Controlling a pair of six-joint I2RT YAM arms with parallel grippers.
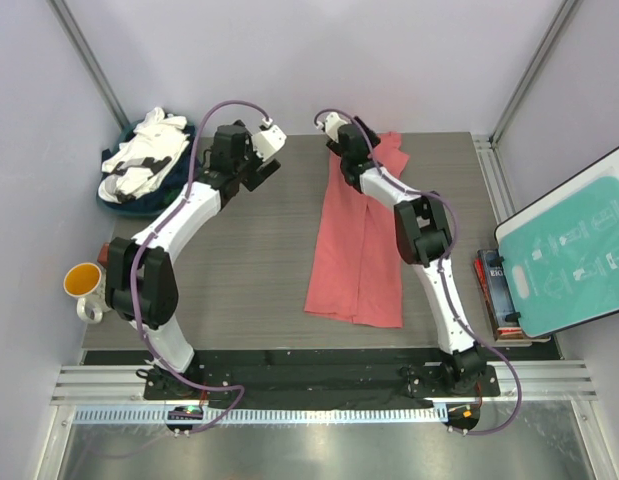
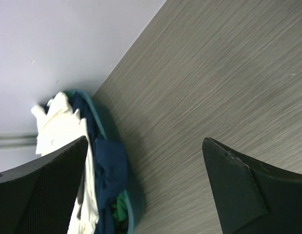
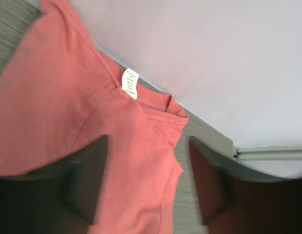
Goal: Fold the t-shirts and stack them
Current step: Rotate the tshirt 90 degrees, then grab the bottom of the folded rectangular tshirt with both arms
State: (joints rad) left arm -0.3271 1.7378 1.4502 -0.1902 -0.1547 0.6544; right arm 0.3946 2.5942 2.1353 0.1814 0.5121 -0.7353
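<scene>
From the top camera, the left arm rose from its base at the near edge, bent at the elbow over the left edge, and stretched towards the far edge of the bench [image 1: 249, 290], with the left tool [image 1: 271, 140] hanging near the far left corner. The right arm reached straight up from the near edge to the far edge, its right tool [image 1: 333, 124] over the top of the coral-red t-shirt [image 1: 357, 255]. The shirt lay in a long strip from the far edge towards the near edge, right of the middle. A heap of white and navy t-shirts [image 1: 142, 160] sat off the far left corner, and a mug [image 1: 83, 285] stood by the left edge.

The left wrist camera showed what the top one could not: the left tool spread wide, with only bare bench between its fingers [image 2: 41, 195]. The heap lay to one side, inside a teal basket [image 2: 133, 209].

The right wrist camera, blurred, showed the right tool also spread wide. The shirt's collar, with its white neck tag [image 3: 130, 84], lay beneath the gap. I could not tell whether the fingers [image 3: 87, 180] touched the cloth.
</scene>
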